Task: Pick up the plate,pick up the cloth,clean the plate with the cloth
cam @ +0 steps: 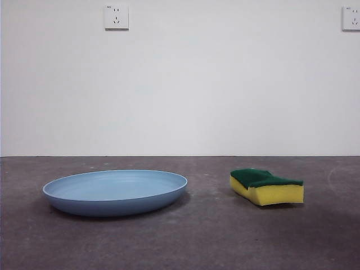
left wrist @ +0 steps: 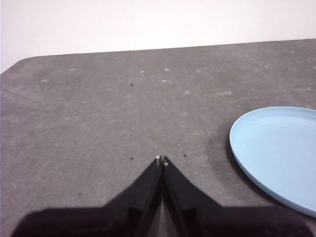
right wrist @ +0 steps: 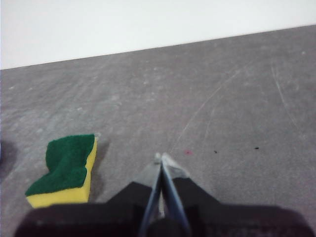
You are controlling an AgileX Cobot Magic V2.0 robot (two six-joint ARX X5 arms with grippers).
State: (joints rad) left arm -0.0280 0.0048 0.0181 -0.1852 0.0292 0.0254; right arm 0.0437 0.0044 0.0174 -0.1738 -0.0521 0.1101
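Note:
The light blue oval plate [cam: 115, 191] lies flat on the dark grey table at the left of the front view. The cloth, a yellow sponge with a dark green top [cam: 266, 186], lies to its right, apart from it. My left gripper [left wrist: 161, 160] is shut and empty above bare table, with the plate [left wrist: 276, 150] off to one side. My right gripper [right wrist: 161, 158] is shut and empty, with the sponge [right wrist: 66, 170] off to its side. Neither gripper shows in the front view.
A white wall stands behind the table [cam: 180, 236], with two power sockets [cam: 116, 17] high on it. The table's rounded far corner [left wrist: 22, 61] shows in the left wrist view.

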